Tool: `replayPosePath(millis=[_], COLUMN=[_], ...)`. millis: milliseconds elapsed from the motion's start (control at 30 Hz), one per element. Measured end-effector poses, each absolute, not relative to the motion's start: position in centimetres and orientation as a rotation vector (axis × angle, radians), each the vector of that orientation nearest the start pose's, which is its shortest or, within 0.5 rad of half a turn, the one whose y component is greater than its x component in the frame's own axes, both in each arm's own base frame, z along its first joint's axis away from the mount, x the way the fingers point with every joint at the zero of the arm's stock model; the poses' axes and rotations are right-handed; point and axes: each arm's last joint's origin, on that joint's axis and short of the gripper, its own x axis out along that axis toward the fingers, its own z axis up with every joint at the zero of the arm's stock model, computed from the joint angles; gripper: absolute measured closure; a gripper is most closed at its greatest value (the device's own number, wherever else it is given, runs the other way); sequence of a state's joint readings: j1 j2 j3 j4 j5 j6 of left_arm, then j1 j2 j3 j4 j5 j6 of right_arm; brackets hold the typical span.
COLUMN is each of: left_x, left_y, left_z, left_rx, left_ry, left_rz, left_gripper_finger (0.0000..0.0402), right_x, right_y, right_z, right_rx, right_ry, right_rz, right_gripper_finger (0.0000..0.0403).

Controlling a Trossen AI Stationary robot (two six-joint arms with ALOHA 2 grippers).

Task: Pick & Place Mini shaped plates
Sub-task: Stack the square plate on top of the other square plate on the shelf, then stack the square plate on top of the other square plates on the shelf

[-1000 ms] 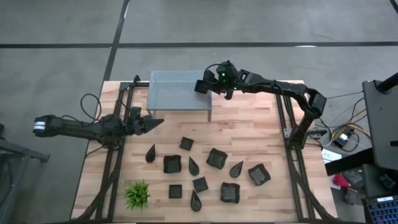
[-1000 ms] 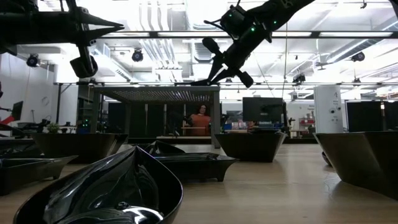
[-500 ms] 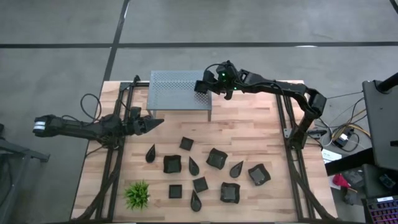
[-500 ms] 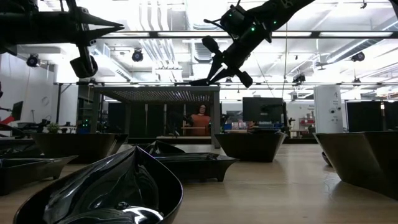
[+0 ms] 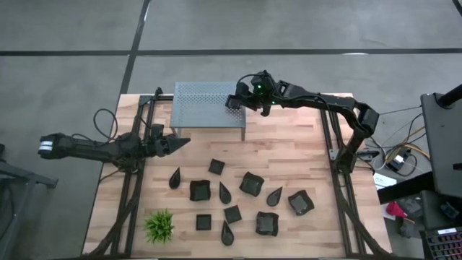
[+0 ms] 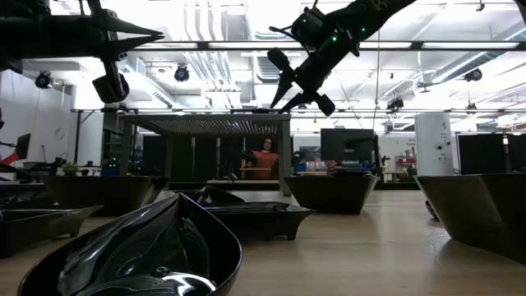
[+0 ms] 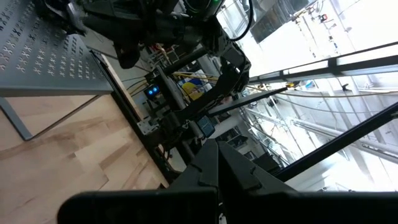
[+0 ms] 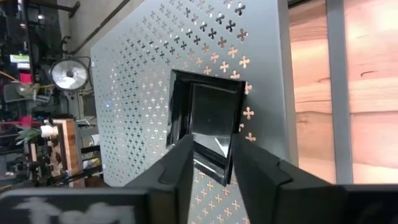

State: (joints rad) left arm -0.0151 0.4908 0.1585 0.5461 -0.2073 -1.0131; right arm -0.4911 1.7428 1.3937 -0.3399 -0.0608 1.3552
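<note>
A square black plate [image 8: 208, 118] lies on the right end of the grey perforated shelf [image 5: 202, 108] at the table's far side; it also shows in the high view [image 5: 232, 102]. My right gripper [image 8: 213, 171] hangs just over that plate, slightly open, its fingertips over the corners of the plate's edge nearest the wrist. Several more black plates, square [image 5: 200, 190] and teardrop-shaped [image 5: 274, 196], rest on the wood on the near half. My left gripper [image 5: 184, 142] is shut and empty, held above the table's left side. My right gripper's fingertips [image 8: 183, 165] stand over the plate's edge nearest the wrist [image 8: 212, 163], coming from above and slanting from the table's right. The plate lies flat on the shelf. I cannot tell whether the fingers still touch it.
A small spiky green plant [image 5: 159, 226] stands at the near left. The shelf's top to the left of the plate [image 5: 191, 101] is bare. Black arm frames run along the table's left [image 5: 130, 195] and right [image 5: 339, 195] sides. A person shows far behind the table [image 6: 265, 158].
In the low view the square plate stuck out edge-on from my right gripper's fingertips just above the shelf top; now it lies on the shelf. My right gripper has stayed in place.
</note>
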Motion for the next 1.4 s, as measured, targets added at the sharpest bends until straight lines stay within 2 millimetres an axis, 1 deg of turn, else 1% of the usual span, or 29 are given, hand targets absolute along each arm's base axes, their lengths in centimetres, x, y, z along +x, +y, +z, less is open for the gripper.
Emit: replayPosePath(millis=[133,233,333,400,567,800,1000,1400], left_x=[13.2,13.2,13.2,13.2,13.3,13.3,13.3,13.3], left_y=[0.4,0.4,0.4,0.4,0.4,0.4,0.4,0.4], left_z=[22.5,22.5,22.5,22.5,22.5,22.5,22.5,22.5], left_rx=[-1.03,-1.03,-1.03,-1.03,-1.038,-1.047,-1.048,-1.1], left_ry=[-0.292,-0.293,-0.294,-0.294,-0.291,-0.285,-0.286,-0.288], left_rz=[0.067,0.067,0.066,0.066,0.066,0.056,0.056,0.048], left_gripper_finger=[0.0401,0.0401,0.0401,0.0401,0.0401,0.0401,0.0401,0.0401], right_x=[34.6,34.3,33.7,33.4,33.6,33.7,34.0,34.8], right_y=[-18.3,-18.1,-17.7,-17.3,-15.1,-11.5,-8.5,-3.6], right_z=[27.8,28.4,28.8,29.2,30.6,31.8,32.2,32.2], right_rx=[1.44,1.414,1.409,1.38,1.29,1.146,1.069,1.047], right_ry=[0.286,0.296,0.356,0.4,0.467,0.552,0.617,0.688], right_rz=[-0.8,-0.786,-0.763,-0.716,-0.531,-0.392,-0.302,-0.195], right_gripper_finger=[0.026,0.0243,0.0232,0.0227,0.0228,0.0243,0.0255,0.0259])
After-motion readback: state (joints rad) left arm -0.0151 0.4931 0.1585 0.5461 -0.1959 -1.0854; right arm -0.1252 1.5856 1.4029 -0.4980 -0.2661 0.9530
